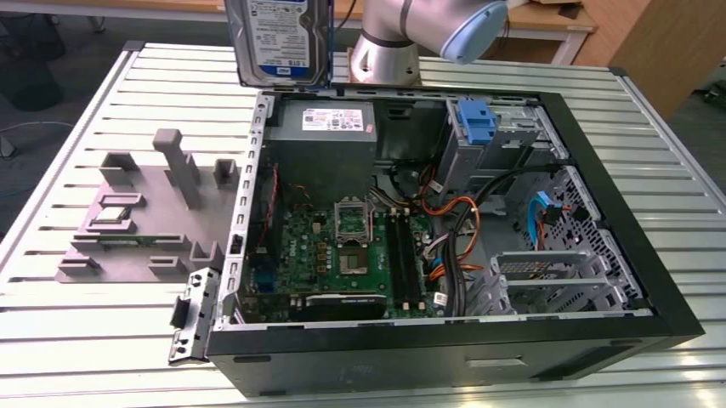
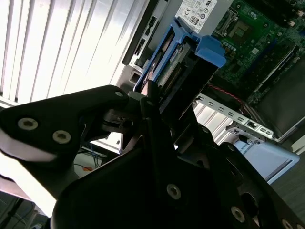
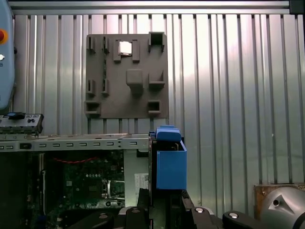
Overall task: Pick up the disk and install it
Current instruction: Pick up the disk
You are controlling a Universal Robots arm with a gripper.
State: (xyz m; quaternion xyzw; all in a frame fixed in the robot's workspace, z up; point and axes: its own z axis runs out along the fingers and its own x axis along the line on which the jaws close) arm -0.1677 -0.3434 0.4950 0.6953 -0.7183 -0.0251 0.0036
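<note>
Disk is held upright in the jaws, seemingly clamped by its blue rails, high above one edge of the open computer case. Hazards: slipping in that edge grip, striking the case wall, or snagging the loose cables inside.

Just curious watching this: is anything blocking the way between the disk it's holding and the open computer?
Nothing visible does. The gripper holds the disk in open air near the rim of the computer case, whose side is off.
</note>
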